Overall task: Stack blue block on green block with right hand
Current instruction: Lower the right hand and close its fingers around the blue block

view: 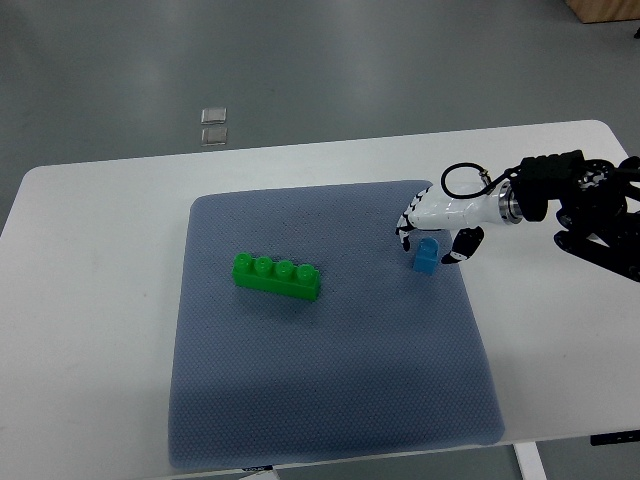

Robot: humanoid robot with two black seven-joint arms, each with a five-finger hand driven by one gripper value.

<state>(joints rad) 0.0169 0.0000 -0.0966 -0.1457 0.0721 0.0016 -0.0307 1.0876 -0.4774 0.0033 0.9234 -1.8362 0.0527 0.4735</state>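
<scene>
Presently the right hand [432,222], fingers open around the blue block [427,257], sits near the mat's [330,400] right edge, apart from the green block [277,276].

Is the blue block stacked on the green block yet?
No. The blue block sits on the mat beside the right hand, apart from the green block.

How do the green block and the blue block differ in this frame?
The green block is long, with a row of four studs; the blue block is small and compact. The green block lies free near the middle of the mat; the blue block sits near the mat's right edge, with the right hand right at it, fingers around it. Both rest on the mat.
</scene>
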